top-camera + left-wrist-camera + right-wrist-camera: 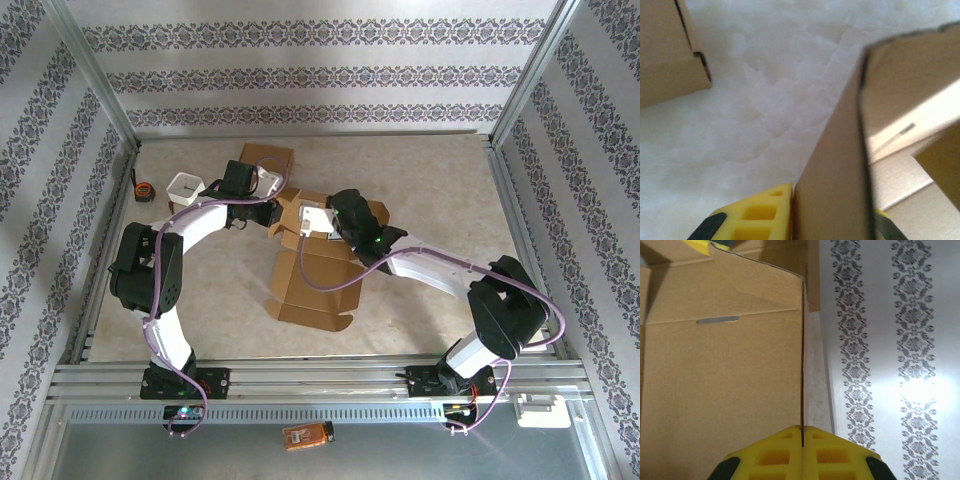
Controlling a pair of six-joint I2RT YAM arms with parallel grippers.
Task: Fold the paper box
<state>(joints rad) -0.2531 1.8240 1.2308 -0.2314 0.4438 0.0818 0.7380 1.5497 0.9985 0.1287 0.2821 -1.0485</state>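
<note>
The brown paper box (315,285) lies half folded in the middle of the table, its flaps spread toward the near side. At the box's far left corner my left gripper (273,212) is shut on an upright flap. In the left wrist view that flap (840,165) stands between the yellow fingers (757,215). My right gripper (335,228) is at the far right side of the box. In the right wrist view the right gripper (802,437) is shut on the thin edge of a side wall (720,380), with the box's inner floor to its left.
A second flat cardboard piece (266,160) lies behind the box, and its corner (665,55) shows in the left wrist view. A small white box (186,187) and a tape measure (146,190) sit at the far left. Metal frame posts and patterned walls enclose the table.
</note>
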